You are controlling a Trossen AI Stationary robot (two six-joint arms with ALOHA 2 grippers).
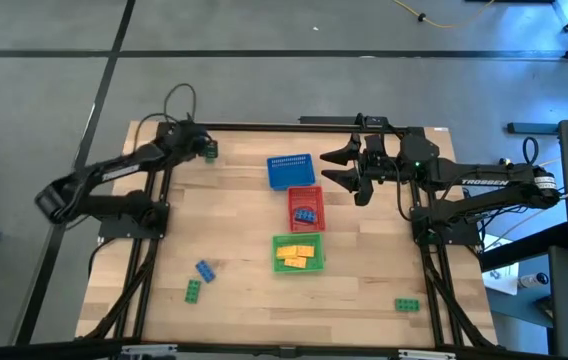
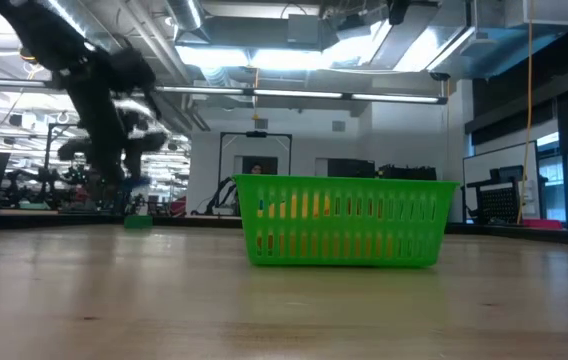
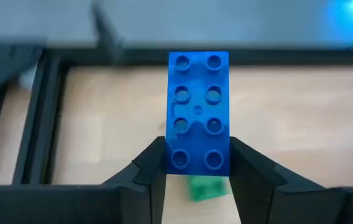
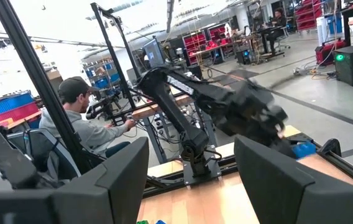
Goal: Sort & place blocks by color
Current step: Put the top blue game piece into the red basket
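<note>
Left wrist view alone shows the left gripper [image 3: 198, 163] clamped on a blue block [image 3: 198, 112], green block [image 3: 206, 188] beneath; from above it sits at the wooden table's [image 1: 244, 310] far-left corner. Right gripper [image 1: 341, 167] gapes wide, holding nothing, near the blue basket [image 1: 290, 171]. Seated person [image 4: 80, 121] beyond. Low view: green basket [image 2: 344, 220] hides the others.

A robotics lab: exposed ceiling ducts [image 2: 294, 30], red storage racks [image 4: 195, 43], open workbenches.

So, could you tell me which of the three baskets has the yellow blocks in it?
The green basket, the one of the row nearest the table's front edge; the red basket holds blue blocks.
</note>
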